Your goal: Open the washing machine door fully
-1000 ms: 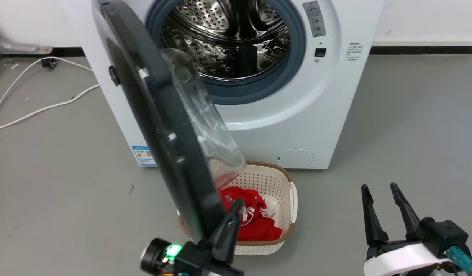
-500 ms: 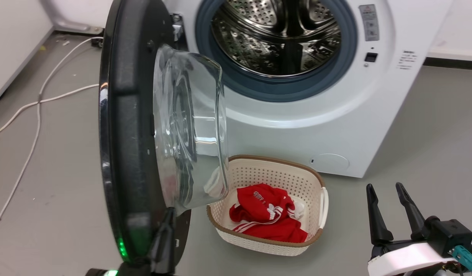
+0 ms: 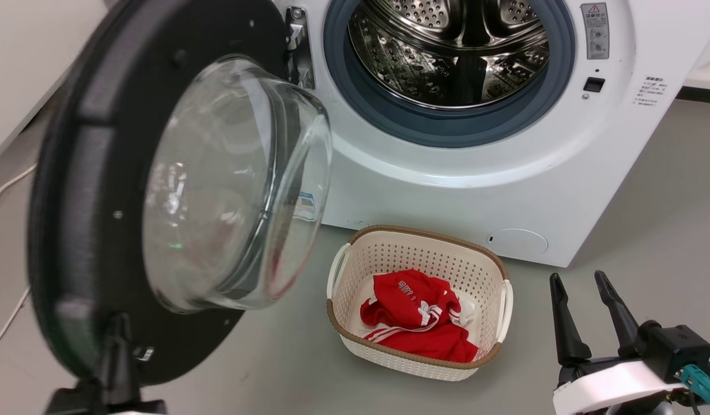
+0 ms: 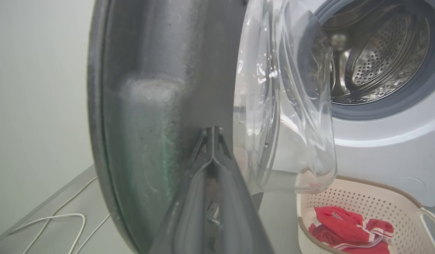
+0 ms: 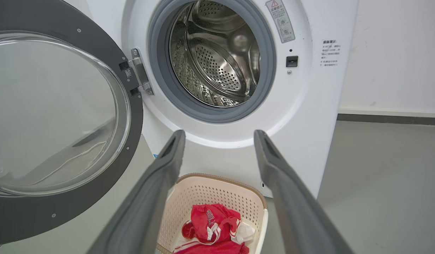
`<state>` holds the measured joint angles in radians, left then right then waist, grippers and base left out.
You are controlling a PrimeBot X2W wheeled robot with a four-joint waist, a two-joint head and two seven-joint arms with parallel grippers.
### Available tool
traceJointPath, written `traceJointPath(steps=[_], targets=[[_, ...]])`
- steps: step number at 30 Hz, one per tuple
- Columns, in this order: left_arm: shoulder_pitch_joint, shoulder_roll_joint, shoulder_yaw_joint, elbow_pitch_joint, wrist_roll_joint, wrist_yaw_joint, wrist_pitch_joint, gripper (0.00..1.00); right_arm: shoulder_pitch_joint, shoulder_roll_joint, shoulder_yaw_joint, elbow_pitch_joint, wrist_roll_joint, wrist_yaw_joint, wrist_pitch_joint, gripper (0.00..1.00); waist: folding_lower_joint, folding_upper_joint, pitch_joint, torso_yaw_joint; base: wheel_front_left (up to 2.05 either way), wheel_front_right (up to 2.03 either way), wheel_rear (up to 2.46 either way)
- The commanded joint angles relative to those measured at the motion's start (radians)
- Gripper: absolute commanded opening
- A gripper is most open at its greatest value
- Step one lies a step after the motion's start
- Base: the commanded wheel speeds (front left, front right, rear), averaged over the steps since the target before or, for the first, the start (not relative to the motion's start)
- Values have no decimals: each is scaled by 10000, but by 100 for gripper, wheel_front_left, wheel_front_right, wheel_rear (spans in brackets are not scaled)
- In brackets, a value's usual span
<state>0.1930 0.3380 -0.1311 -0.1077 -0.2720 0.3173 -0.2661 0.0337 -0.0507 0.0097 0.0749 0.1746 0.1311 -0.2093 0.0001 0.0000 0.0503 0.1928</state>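
At the lower left, closest in, the left tool [image 3: 120,323] is lying with its fingers closed, tips meeting, against the inner face of the door [image 3: 72,173]. Lower right, the right tool [image 3: 578,278] is hovering with its fingers spread, holding nothing. Farther off, a basket [image 3: 418,231] is sitting on the floor, carrying a red garment [image 3: 412,311]. The door is hanging wide open at the machine's [image 3: 447,190] left, baring the drum [image 3: 453,52].

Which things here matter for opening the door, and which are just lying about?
Job: washing machine door; left gripper at its lower edge.
Lying about: basket; red garment inside it; white cable on the floor; open right gripper.
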Motion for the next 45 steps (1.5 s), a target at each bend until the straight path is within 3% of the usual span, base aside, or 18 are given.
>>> traceJointPath(steps=[1, 17, 24, 29, 36, 45], targets=[[-148, 114, 270, 179, -144, 115, 33, 0, -92, 12, 13, -51, -55, -5, 27, 100, -1, 0, 40, -50, 0, 0, 0], [-1899, 1825, 2837, 3265, -1560, -602, 14, 0, -224, 12, -126, -245, -120, -7, 61, 100, -1, 0, 484, -522, 0, 0, 0], [-3072, 2452, 3458, 4972, -1656, -1344, 15, 0, -376, 12, -145, -270, -153, -5, 39, 100, -1, 0, 695, -617, 0, 0, 0], [-3719, 2598, 3607, 5908, -1353, -1795, 19, 0, -402, 12, -128, -190, -115, -5, 1, 100, -1, 0, 698, -685, 0, 0, 0], [-3573, 1972, 3834, 5737, -878, -1884, 14, 0, -309, 12, -122, -21, 33, -5, -104, 100, -1, 0, 508, -736, 0, 0, 0], [-1589, 226, 4419, 3304, -131, -1417, 9, 0, -94, 14, -31, 273, 196, -5, -265, 100, -1, 0, -46, -775, 0, 0, 0]])
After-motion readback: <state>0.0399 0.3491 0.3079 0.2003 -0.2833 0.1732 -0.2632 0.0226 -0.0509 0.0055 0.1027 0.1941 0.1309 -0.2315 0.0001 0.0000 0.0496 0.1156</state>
